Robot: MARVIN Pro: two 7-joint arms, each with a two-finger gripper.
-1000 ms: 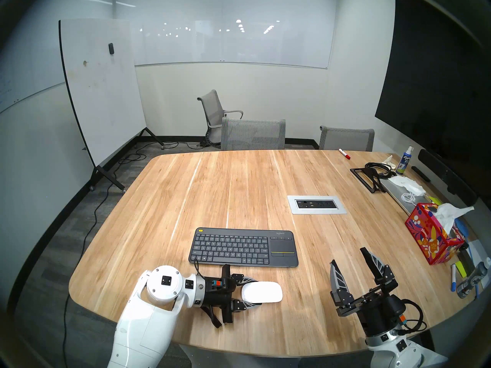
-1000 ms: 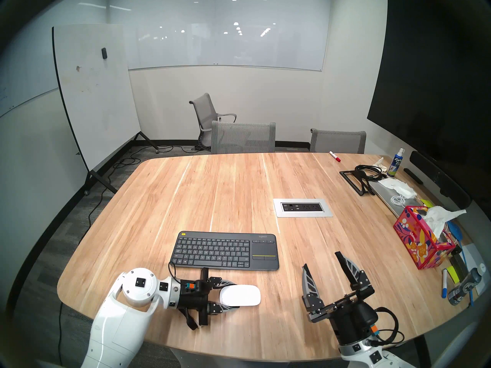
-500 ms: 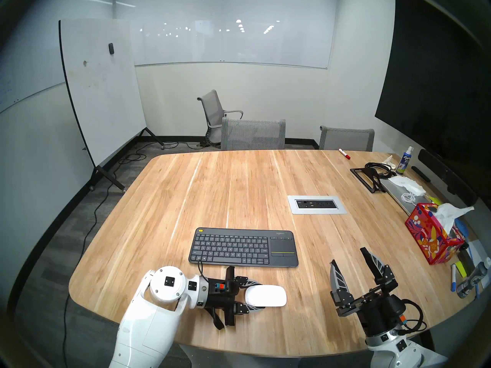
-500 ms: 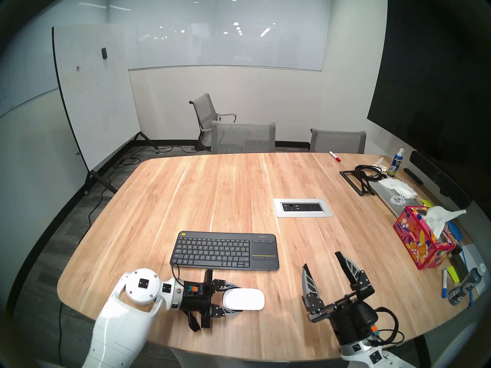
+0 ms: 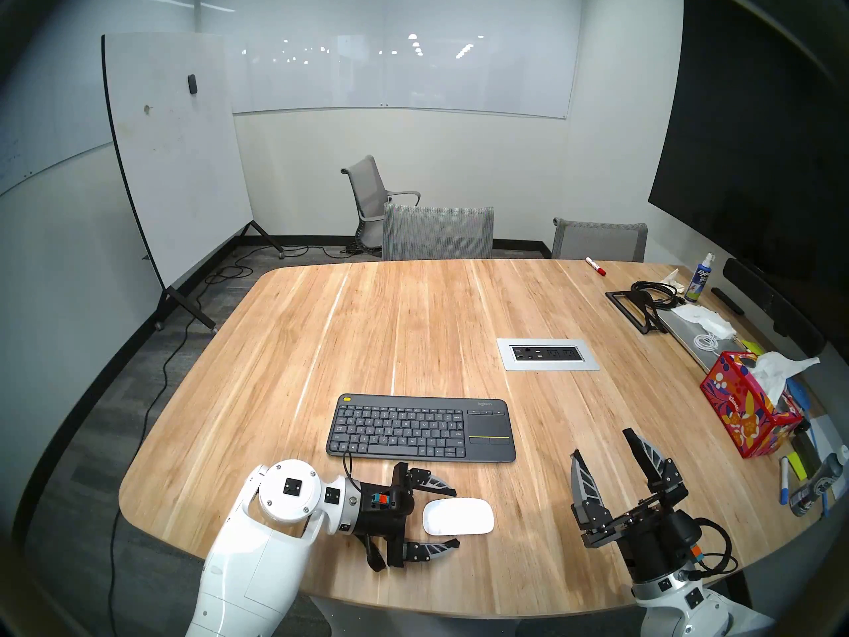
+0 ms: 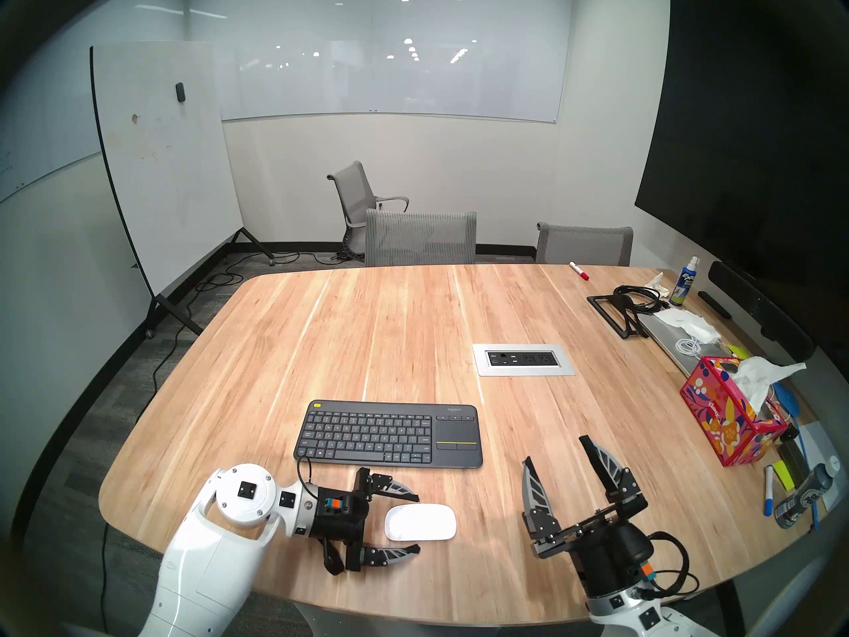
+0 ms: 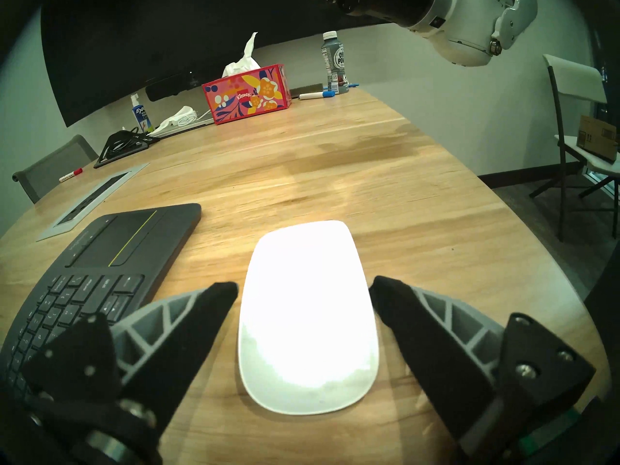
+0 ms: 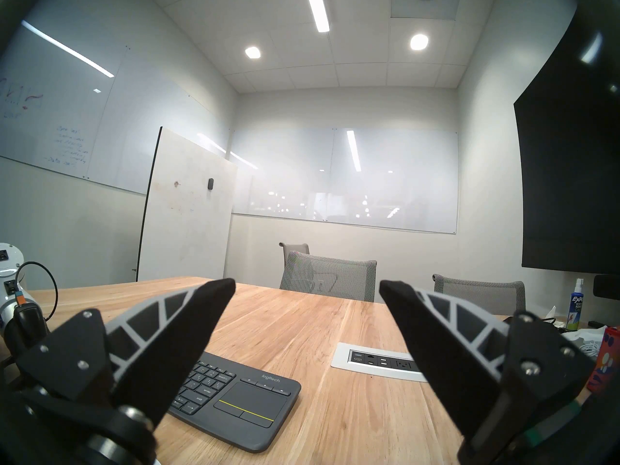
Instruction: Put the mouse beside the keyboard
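Note:
The glossy white mouse [image 5: 458,516] [image 6: 420,522] [image 7: 307,316] lies flat on the wooden table [image 5: 413,323], in front of the right half of the dark grey keyboard [image 5: 420,428] [image 6: 388,433] [image 7: 100,253] [image 8: 235,404]. My left gripper [image 5: 455,515] [image 6: 417,523] [image 7: 304,288] is open. Its fingers stand on either side of the mouse's rear half, apart from it. My right gripper [image 5: 602,442] [image 6: 557,448] [image 8: 307,288] is open and empty, held above the table to the right of the mouse, fingers pointing up and away.
A silver power outlet panel [image 5: 547,354] is set in the table behind the keyboard. A tissue box [image 5: 746,413], bottle, markers, cables and a laptop crowd the right edge. Grey chairs [image 5: 437,232] stand at the far side.
My left gripper carried the mouse a little to the right, then opened and let it go on the table. The right arm has not moved.

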